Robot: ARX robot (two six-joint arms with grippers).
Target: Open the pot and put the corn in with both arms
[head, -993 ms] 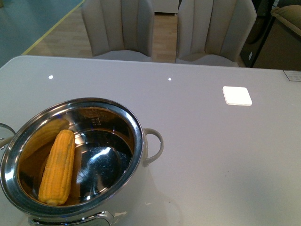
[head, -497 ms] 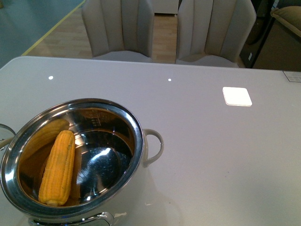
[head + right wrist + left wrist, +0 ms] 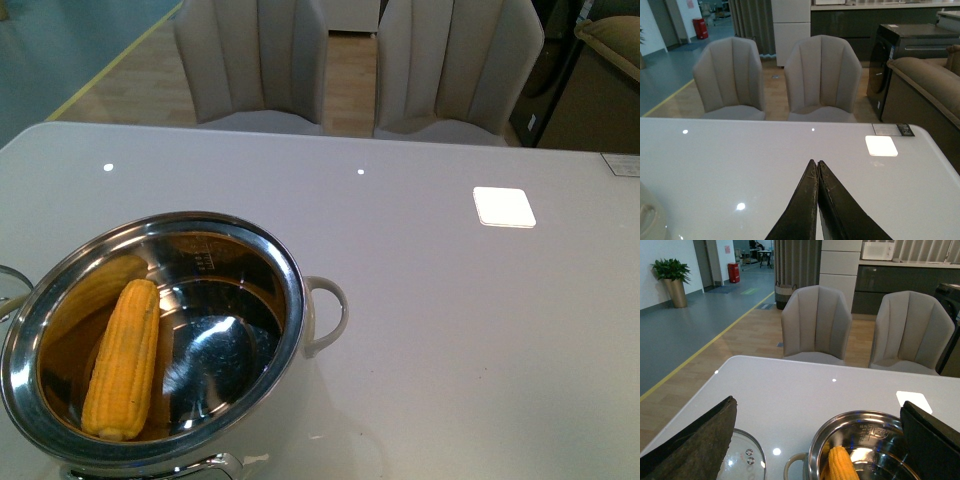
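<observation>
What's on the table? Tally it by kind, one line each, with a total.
Pot: 1
Corn: 1, inside the pot
Glass lid: 1, on the table beside the pot
Total: 3

Pot (image 3: pixel 290 290) near rim, left handle cut off.

The left gripper (image 3: pixel 817 440) has 2 broad, flat black fingers (image 3: pixel 700 445) with a rough, matte surface. The right gripper's (image 3: pixel 817 167) 2 black fingers (image 3: pixel 802 210) taper to slim points.
</observation>
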